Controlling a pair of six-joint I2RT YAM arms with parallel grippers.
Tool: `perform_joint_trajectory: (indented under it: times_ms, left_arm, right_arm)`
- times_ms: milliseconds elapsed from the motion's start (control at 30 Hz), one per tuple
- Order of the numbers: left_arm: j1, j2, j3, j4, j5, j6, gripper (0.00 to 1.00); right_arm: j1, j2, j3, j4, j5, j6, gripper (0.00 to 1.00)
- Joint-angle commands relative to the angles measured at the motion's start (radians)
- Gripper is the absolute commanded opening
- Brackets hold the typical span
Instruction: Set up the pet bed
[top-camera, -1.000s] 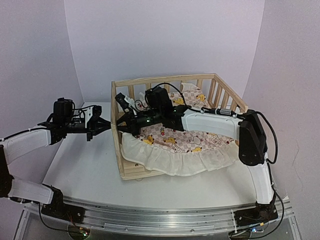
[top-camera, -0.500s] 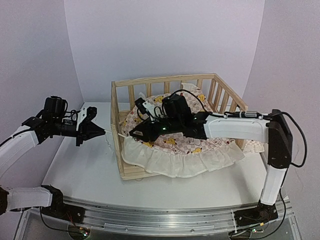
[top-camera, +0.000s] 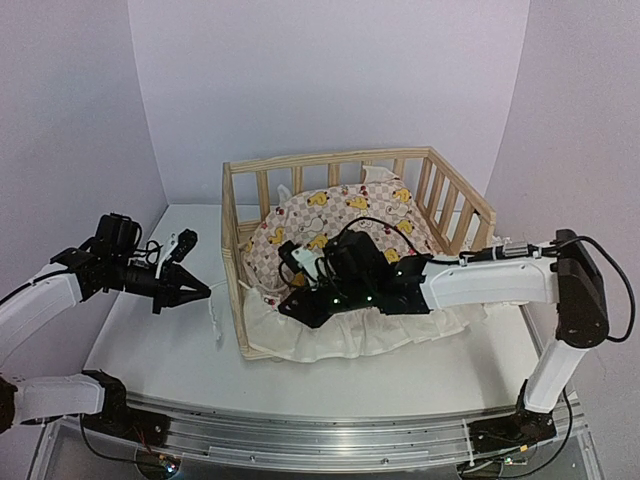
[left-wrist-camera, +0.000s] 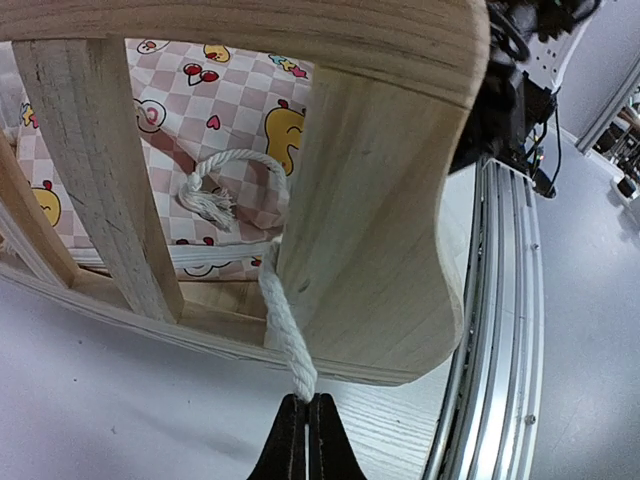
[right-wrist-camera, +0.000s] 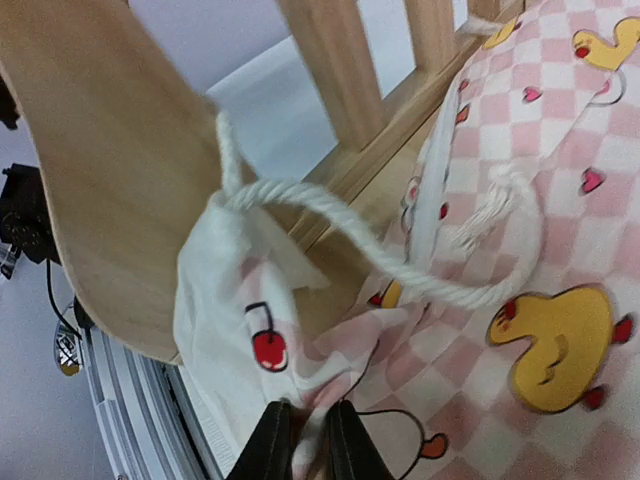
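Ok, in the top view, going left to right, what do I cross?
left gripper → rope → pet bed's left rail → right gripper, on the cushion → pillow → pet bed's right rail

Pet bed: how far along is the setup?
Done: cushion lies inside the pet bed. In hand: left gripper shut on the white rope threaded past the corner post; right gripper is closing on the cushion edge there. Left: rope looks untied, frill hangs over the front edge.
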Motion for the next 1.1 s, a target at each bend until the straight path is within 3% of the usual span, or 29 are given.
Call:
perform_joint_trajectory:
  times_ms: [0,167,333,433,600,767,933,1067]
  left_arm:
    - [0.000,0.005,-0.009,0.068,0.081,-0.091,0.00]
    - [-0.002,0.016,0.003,0.067,0.183,-0.116,0.00]
    - [-0.002,0.054,0.133,0.003,0.253,-0.264,0.00]
    - [-0.006,0.054,0.116,-0.036,0.268,-0.286,0.00]
    - [-0.008,0.012,0.057,0.056,0.237,-0.372,0.00]
    - [-0.008,0.040,0.065,0.032,0.184,-0.346,0.00]
    - [-0.008,0.036,0.059,0.039,0.157,-0.315,0.00]
    - [-0.008,0.035,0.043,0.073,0.143,-0.357,0.00]
  right_arm:
    - [0.081,-0.024,-0.043,-0.059,0.098,-0.039,0.13]
    - [0.101,-0.032,-0.100,-0.082,0.159,-0.001,0.13]
    - [0.101,-0.040,-0.083,-0.091,0.175,0.008,0.21]
    - [0.095,-0.083,-0.060,-0.091,0.150,-0.011,0.28]
    - [0.064,-0.137,0.028,-0.098,0.140,0.036,0.37]
    - [0.038,-0.031,0.168,-0.136,0.208,0.132,0.34]
    - [0.018,0.071,0.275,-0.260,0.354,0.284,0.23]
    - [0.018,0.147,0.382,-0.372,0.342,0.332,0.22]
